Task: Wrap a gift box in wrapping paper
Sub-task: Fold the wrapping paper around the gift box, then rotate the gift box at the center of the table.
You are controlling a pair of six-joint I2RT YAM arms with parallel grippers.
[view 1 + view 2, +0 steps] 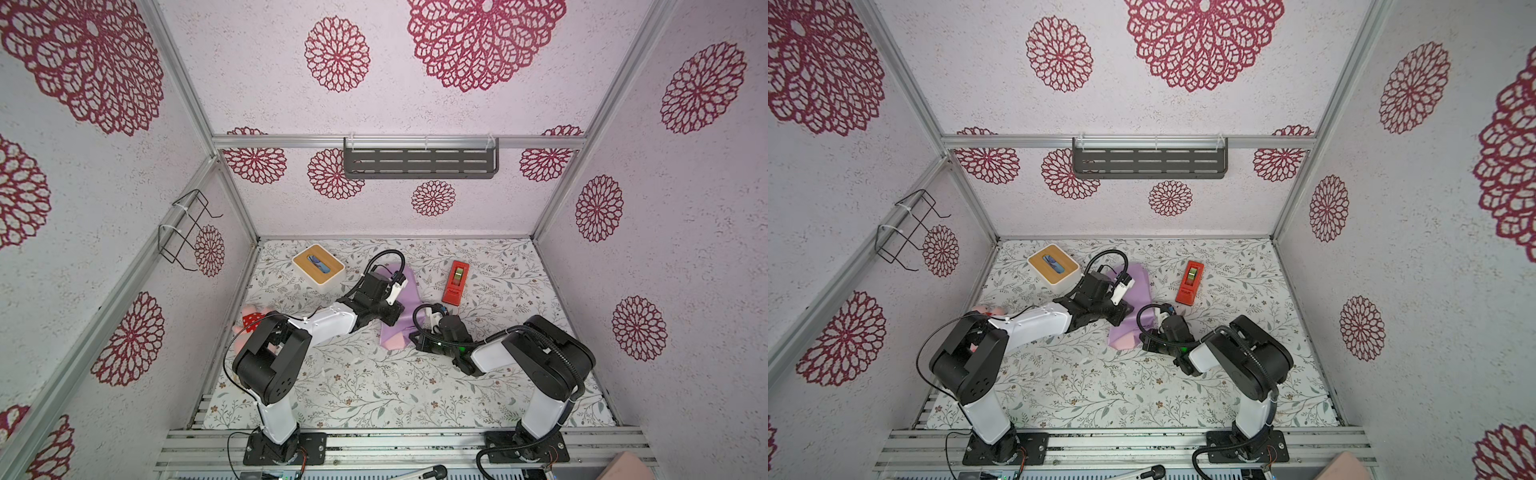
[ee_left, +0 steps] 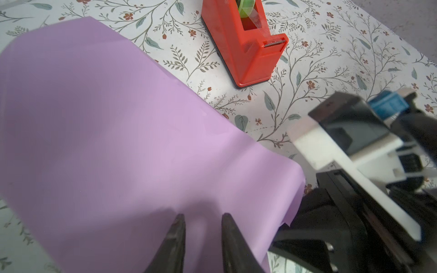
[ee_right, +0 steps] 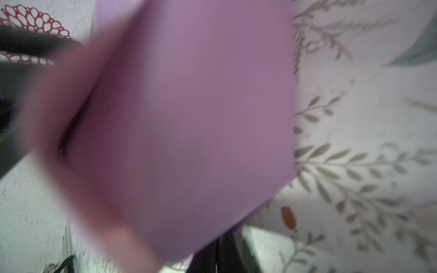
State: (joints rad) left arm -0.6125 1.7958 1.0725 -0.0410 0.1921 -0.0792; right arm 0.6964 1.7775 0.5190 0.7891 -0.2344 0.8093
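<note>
Mid-wrap: folding wrapping paper (image 1: 409, 297) at centre frame, gift box hidden, likely beneath, right gripper (image 3: 214, 256) clamped on its edge, left gripper (image 2: 203, 216) slightly parted on top; next, pull taut and crease.

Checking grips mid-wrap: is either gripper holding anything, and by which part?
The right gripper, shut, seems to pinch the wrapping paper at its edge nearest the robot. The left gripper, jaws apart over the paper, holds nothing.

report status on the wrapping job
Left gripper open, over paper. Right gripper shut on paper edge. Box not visible. Tape dispenser nearby, apart.
</note>
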